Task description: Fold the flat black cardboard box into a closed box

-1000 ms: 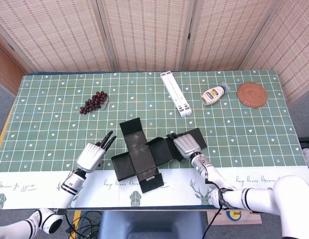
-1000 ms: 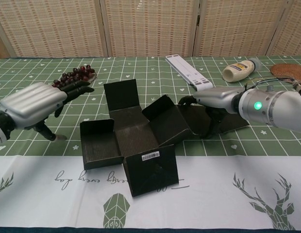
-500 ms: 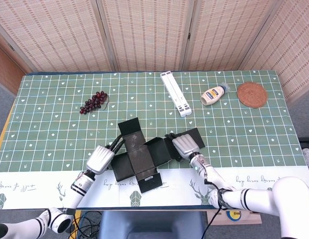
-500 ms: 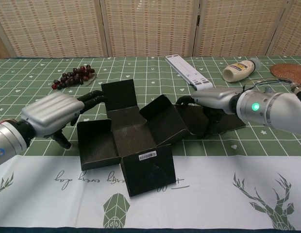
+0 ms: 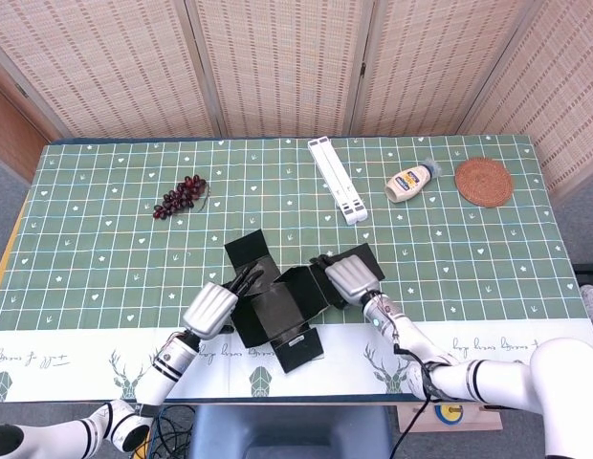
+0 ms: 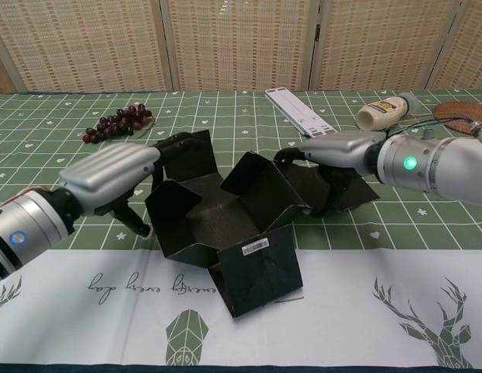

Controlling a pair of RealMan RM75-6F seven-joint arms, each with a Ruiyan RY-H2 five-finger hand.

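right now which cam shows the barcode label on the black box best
The chest view: the white barcode label on the black box sits close and faces the camera on the near flap's top edge. The head view shows it only as a tiny white strip seen from above, too small to make out.

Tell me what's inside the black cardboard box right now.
Nothing shows inside the black cardboard box: the chest view shows only its bare dark floor between raised flaps. The left hand tilts up one side flap; the right hand lies over the opposite panel. What lies beneath the hands and flaps is hidden.
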